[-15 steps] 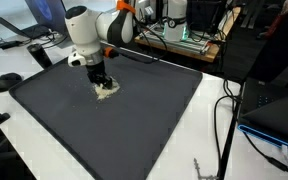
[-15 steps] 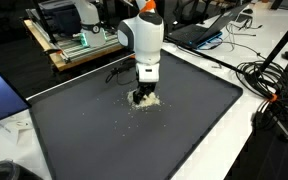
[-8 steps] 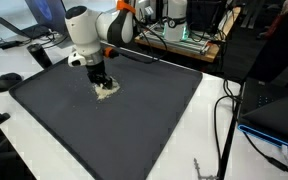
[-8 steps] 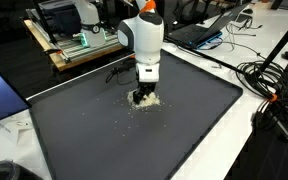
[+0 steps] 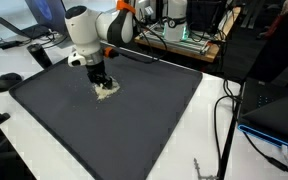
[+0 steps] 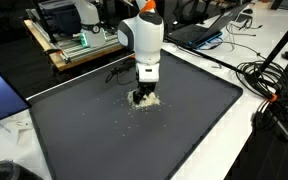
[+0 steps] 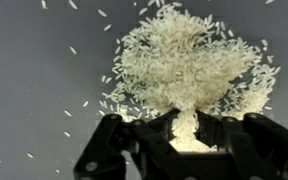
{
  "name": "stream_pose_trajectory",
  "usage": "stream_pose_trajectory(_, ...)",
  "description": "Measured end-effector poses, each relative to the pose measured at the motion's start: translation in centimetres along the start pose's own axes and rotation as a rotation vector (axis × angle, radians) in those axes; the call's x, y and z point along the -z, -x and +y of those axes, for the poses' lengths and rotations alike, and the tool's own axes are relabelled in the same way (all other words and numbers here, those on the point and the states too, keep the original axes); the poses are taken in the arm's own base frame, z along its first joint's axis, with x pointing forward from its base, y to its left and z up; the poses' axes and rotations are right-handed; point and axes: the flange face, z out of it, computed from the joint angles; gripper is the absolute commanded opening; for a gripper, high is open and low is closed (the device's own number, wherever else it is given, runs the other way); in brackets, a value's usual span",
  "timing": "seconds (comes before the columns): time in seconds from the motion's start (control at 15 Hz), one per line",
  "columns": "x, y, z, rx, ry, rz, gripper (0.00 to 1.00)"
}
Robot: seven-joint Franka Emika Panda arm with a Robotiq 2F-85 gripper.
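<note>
A small pile of white rice (image 7: 184, 60) lies on a dark grey mat (image 7: 24, 60), with loose grains scattered around it. My gripper (image 7: 186, 125) points straight down into the near edge of the pile. Its black fingers (image 7: 154, 130) stand close together with a narrow column of rice packed between them. In both exterior views the gripper (image 5: 102, 84) (image 6: 141, 96) is down at the mat, touching the rice pile (image 5: 106, 90) (image 6: 147, 101). The pile sits towards the back of the mat (image 5: 134, 120) (image 6: 134, 140).
The mat lies on a white table. A computer mouse (image 5: 8, 80) and a laptop (image 5: 24, 30) are beside it. Black cables (image 6: 269, 90) (image 5: 229, 110) run along one side. A wooden bench with electronics (image 6: 74, 45) stands behind. Stray grains (image 6: 124, 122) dot the mat.
</note>
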Motion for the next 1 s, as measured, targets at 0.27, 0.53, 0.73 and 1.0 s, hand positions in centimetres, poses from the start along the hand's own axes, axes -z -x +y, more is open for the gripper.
stream_pose_trajectory(0.27, 0.0, 0.01, 0.0, 0.007, 0.0, -0.001, 0.0)
stream_pose_trajectory(0.53, 0.0, 0.01, 0.0, 0.014, 0.0, -0.001, 0.0)
stream_pose_trajectory(0.73, 0.0, 0.01, 0.0, 0.018, 0.0, -0.001, 0.25)
stream_pose_trajectory(1.0, 0.45, -0.07, 0.13, 0.019, 0.002, 0.002, 0.45)
